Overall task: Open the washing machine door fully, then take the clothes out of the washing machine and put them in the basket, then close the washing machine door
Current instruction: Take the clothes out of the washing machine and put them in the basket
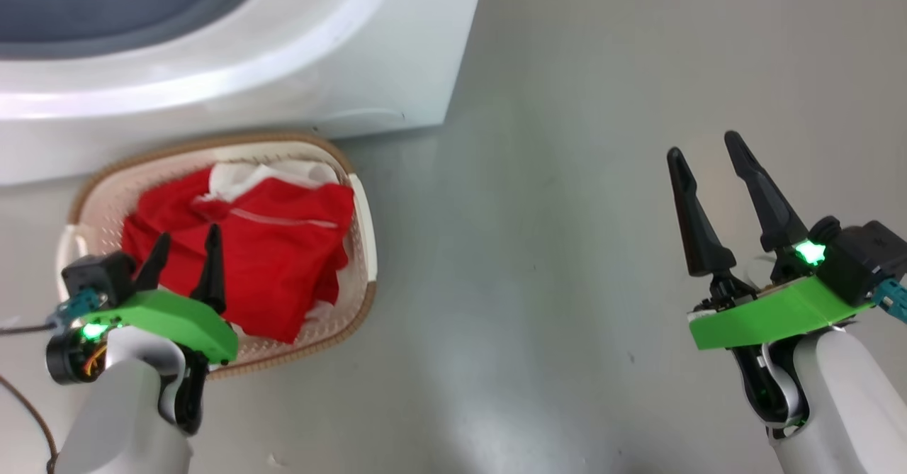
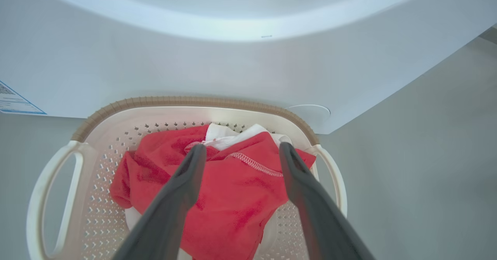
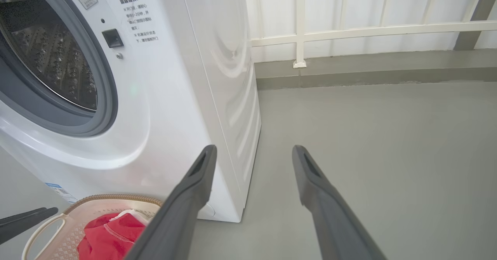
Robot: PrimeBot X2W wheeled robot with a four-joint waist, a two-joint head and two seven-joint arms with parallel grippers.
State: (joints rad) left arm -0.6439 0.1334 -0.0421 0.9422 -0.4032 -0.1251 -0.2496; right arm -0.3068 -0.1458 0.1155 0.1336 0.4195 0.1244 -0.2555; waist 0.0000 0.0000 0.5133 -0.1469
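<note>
below the head camera, the soft red-and-white fabric clothes lie heaped in the small cream perforated plastic basket, just before the big white washing machine. the left gripper hovers over them, fingers apart and empty, and the right gripper hangs well aside, also spread. along the left wrist, the cloth looks light and floppy, best pinched at a raised fold. along the right wrist, the perforated steel drum looks bare where visible.

Head looks down; left wrist close over the basket — all three views share it.
</note>
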